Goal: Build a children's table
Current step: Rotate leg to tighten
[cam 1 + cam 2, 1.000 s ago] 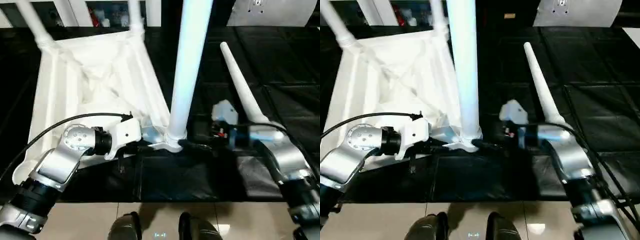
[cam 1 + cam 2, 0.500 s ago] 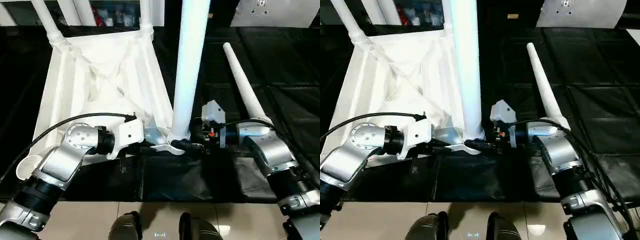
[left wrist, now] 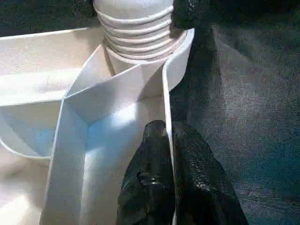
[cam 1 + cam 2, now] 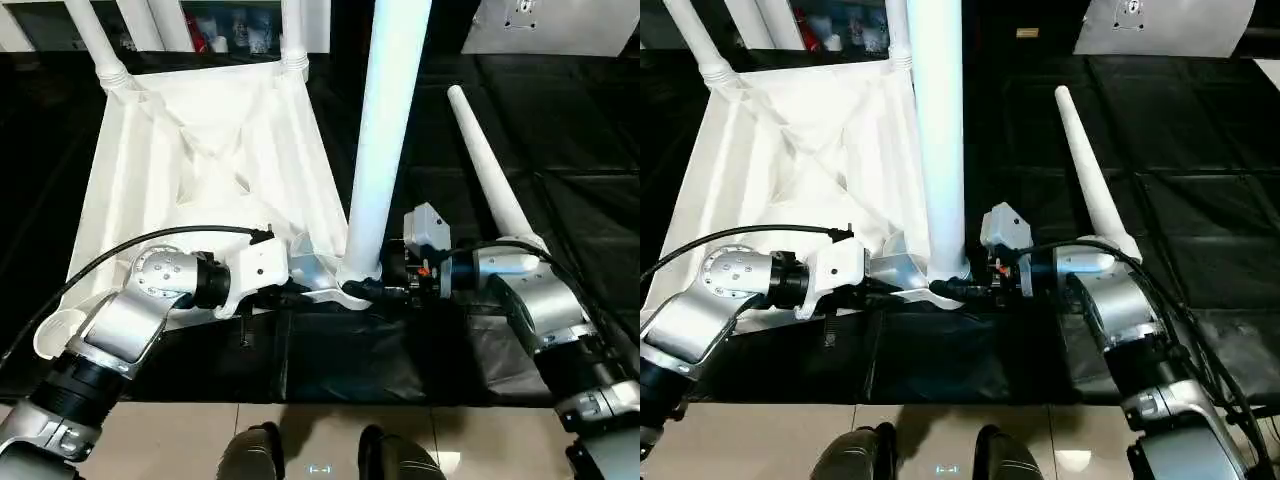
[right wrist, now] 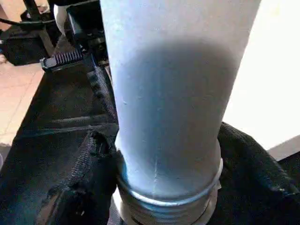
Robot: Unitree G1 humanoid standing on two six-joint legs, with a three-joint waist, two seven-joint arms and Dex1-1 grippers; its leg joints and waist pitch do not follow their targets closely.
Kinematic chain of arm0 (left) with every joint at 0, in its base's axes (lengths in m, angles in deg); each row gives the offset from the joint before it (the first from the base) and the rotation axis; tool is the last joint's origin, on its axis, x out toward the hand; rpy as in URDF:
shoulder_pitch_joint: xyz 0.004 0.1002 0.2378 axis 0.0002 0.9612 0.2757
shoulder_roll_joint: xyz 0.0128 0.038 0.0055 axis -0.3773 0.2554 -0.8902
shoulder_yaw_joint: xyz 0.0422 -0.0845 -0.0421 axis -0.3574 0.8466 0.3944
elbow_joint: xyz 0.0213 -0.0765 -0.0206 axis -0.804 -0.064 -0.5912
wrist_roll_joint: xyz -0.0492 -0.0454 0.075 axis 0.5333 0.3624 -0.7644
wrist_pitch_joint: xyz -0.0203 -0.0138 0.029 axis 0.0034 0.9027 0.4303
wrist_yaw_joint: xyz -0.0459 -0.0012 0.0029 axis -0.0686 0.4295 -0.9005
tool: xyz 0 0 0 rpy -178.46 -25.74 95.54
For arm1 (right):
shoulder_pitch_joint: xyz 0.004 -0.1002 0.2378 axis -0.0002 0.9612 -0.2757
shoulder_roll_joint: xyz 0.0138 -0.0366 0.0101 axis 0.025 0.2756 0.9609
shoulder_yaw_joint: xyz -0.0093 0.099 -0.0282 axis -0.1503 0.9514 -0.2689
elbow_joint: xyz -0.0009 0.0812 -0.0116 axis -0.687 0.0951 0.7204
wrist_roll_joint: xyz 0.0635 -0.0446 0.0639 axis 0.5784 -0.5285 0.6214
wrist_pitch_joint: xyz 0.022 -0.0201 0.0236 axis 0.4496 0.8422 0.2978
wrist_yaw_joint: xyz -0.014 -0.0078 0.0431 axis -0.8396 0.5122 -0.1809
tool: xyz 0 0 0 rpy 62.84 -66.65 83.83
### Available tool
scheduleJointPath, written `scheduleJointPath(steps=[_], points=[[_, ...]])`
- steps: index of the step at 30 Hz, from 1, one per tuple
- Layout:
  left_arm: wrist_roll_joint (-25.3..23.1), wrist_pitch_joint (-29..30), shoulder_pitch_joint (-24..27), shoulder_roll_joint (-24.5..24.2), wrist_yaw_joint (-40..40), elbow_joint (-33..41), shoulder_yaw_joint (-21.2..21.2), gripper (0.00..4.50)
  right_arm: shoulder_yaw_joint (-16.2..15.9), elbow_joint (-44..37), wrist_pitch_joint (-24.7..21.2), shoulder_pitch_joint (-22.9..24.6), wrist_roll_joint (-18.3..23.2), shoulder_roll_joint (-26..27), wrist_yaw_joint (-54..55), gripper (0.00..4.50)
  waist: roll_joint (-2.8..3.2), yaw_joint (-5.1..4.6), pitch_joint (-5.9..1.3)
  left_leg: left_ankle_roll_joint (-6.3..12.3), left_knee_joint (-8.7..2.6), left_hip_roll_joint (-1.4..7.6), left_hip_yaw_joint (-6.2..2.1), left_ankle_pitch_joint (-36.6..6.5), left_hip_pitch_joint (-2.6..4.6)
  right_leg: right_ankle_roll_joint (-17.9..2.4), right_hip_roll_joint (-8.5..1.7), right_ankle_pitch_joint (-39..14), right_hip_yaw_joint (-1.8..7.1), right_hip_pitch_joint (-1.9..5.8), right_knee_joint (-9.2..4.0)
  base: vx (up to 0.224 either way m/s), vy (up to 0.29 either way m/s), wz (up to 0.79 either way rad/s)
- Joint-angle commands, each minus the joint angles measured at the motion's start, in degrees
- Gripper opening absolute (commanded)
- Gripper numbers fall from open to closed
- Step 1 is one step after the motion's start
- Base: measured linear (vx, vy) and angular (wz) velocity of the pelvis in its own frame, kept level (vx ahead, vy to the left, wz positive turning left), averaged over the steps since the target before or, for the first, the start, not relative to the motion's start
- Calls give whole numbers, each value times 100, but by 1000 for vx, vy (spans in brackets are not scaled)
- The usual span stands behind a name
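Note:
The white table top (image 4: 200, 170) lies underside up on the black mat. A white leg (image 4: 385, 130) stands upright in its near right corner socket, threads showing at the base (image 3: 140, 33). My left gripper (image 4: 300, 295) is shut on the top's rim (image 3: 165, 93) just beside that socket, one finger (image 3: 150, 178) on each side of the rim. My right gripper (image 4: 378, 290) is shut on the leg's base, its black fingers (image 5: 89, 183) pressed against both sides of the tube (image 5: 168, 108). Two more legs (image 4: 95, 40) stand in the far corners.
A loose white leg (image 4: 490, 170) lies on the mat to the right, beside my right forearm. The near left corner socket (image 4: 55, 335) holds nothing. A grey panel (image 4: 550, 25) stands at the back right. Tan floor (image 4: 150, 440) begins at the mat's near edge.
The camera has not tilted. My right arm has drawn in toward the upright leg's base, and the leg now leans slightly more to the right. The left gripper has stayed on the rim.

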Motion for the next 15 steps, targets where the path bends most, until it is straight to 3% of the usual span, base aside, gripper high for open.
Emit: scheduleJointPath(steps=[1,8,13,15], points=[[-12,-96,-32,61,-172,-53,-199,0,-115,-95,30,169,-72,-29,-66,272,26,-61,-503,669,-318,409,-113,-485,86,-1626,-579,-764,342,343,-313,0,0,0],[9,-17,-20,93,-124,-37,-154,0,-131,-92,-50,292,-70,38,3,272,23,-57,-498,636,-326,411,-116,-574,85,-1598,-594,-935,345,349,-336,0,0,0],[229,428,-26,347,216,1,138,0,-60,-234,-459,590,-97,180,496,272,31,-59,-492,599,-335,410,-110,-590,86,-1579,-590,-1009,349,347,-351,0,0,0],[262,685,-81,521,521,27,263,0,-42,-178,-516,670,-250,302,916,272,31,-66,-467,495,-353,400,-125,-804,90,-1493,-606,-1427,345,347,-393,0,0,0]])
